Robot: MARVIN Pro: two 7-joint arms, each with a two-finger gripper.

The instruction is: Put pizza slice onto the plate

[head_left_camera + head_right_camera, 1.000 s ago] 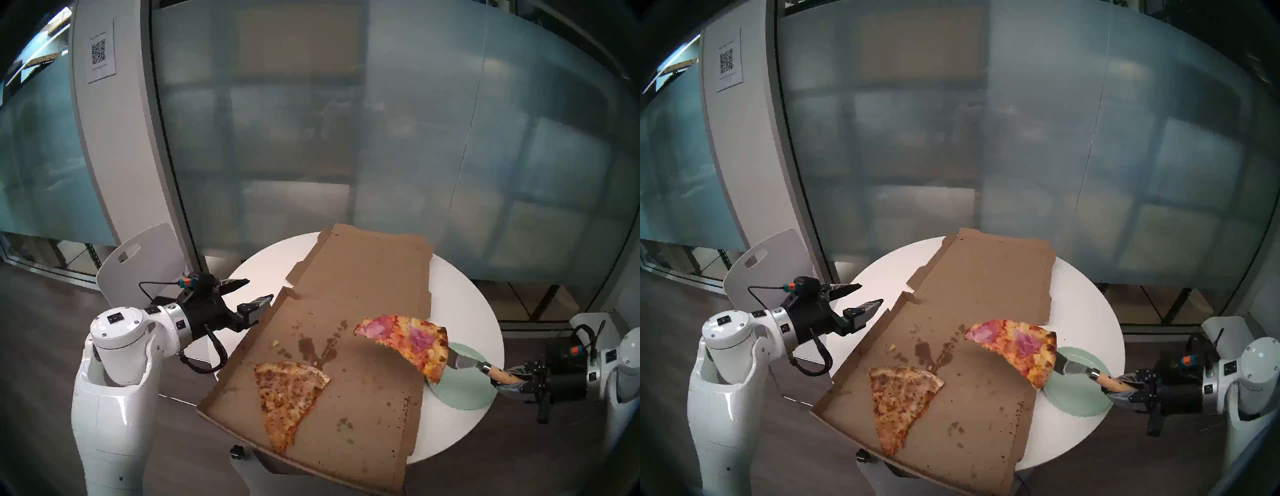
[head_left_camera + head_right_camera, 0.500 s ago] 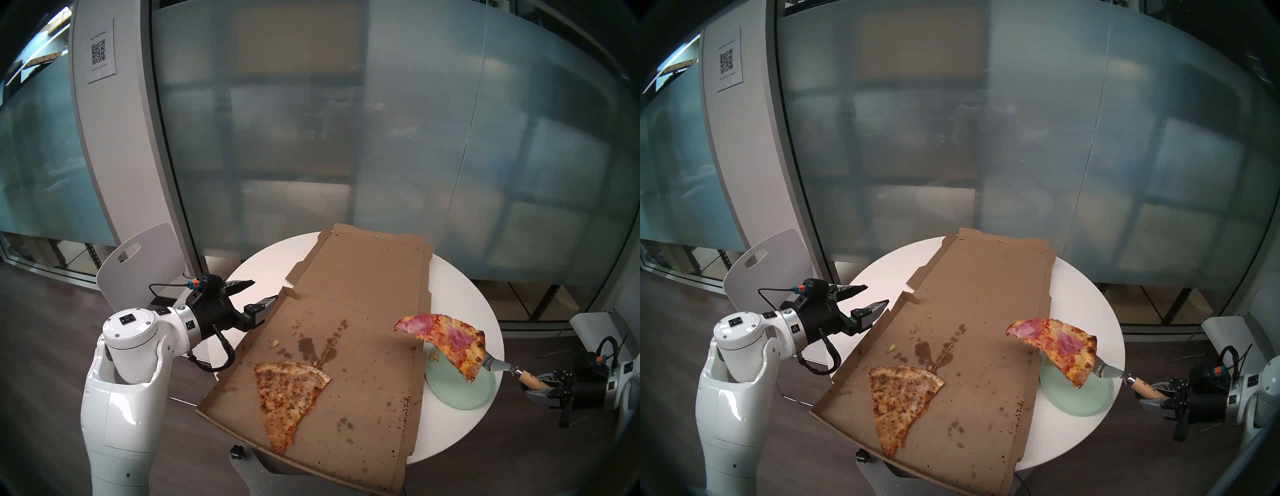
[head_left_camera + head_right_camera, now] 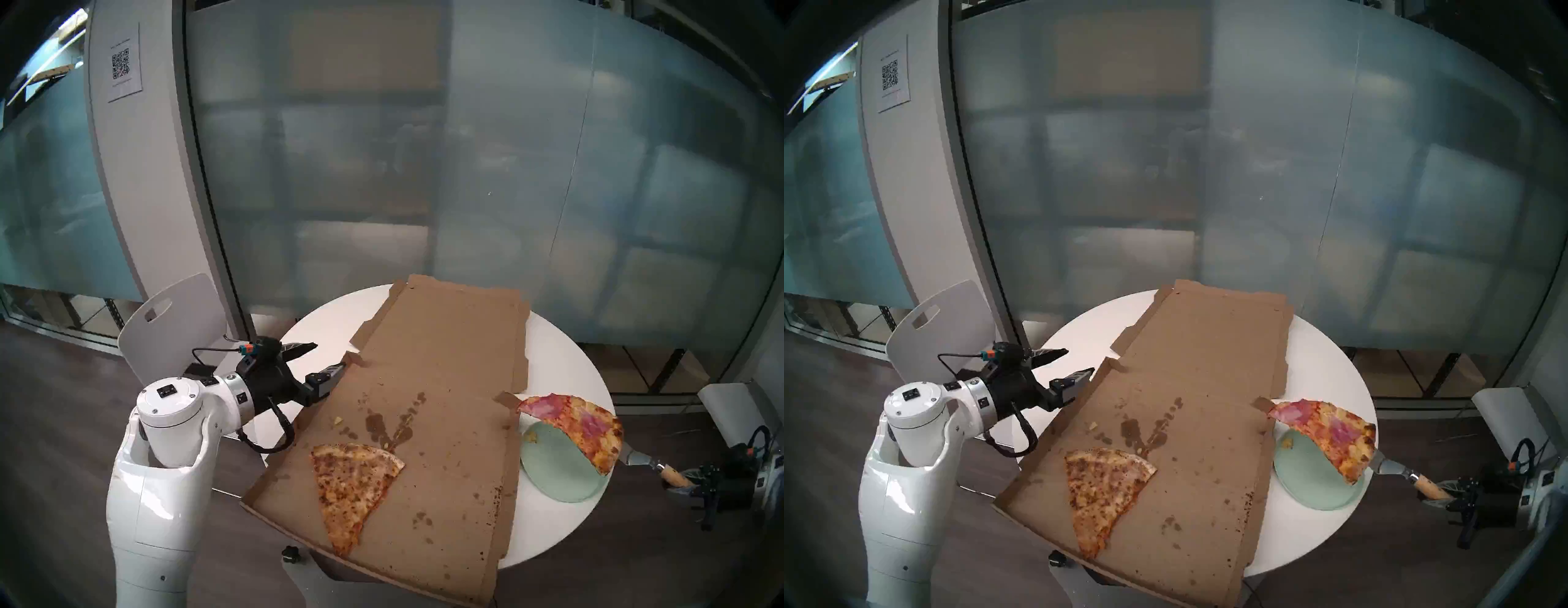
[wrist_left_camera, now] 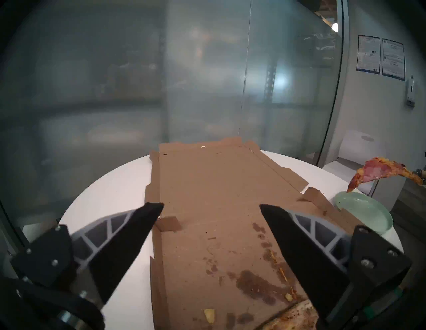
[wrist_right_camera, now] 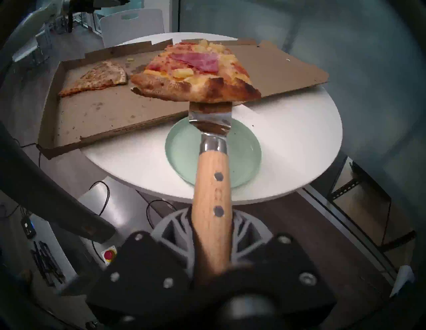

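Observation:
The ham and pineapple pizza slice [image 3: 581, 426] [image 3: 1331, 433] [image 5: 196, 69] rides on a metal spatula [image 5: 209, 119] with a wooden handle [image 5: 212, 207], held in the air above the pale mint-green plate [image 3: 551, 471] [image 3: 1306, 475] [image 5: 182, 147]. Its tip droops toward the plate in the left wrist view [image 4: 378, 172]. My right gripper [image 3: 683, 482] [image 5: 212, 253] is shut on the spatula handle, off the table's right edge. My left gripper [image 3: 329, 358] [image 4: 211, 207] is open and empty at the left edge of the pizza box [image 3: 424, 339].
The open cardboard pizza box [image 3: 1187, 348] covers most of the round white table [image 3: 564, 352]. A plain speckled slice [image 3: 348, 488] lies in the box near its front left. A small food crumb [image 3: 530, 437] lies on the plate. A white chair [image 3: 169, 314] stands behind my left arm.
My right gripper has carried the spatula and slice to the right, from over the box edge to above the plate. My left arm has crept toward the box.

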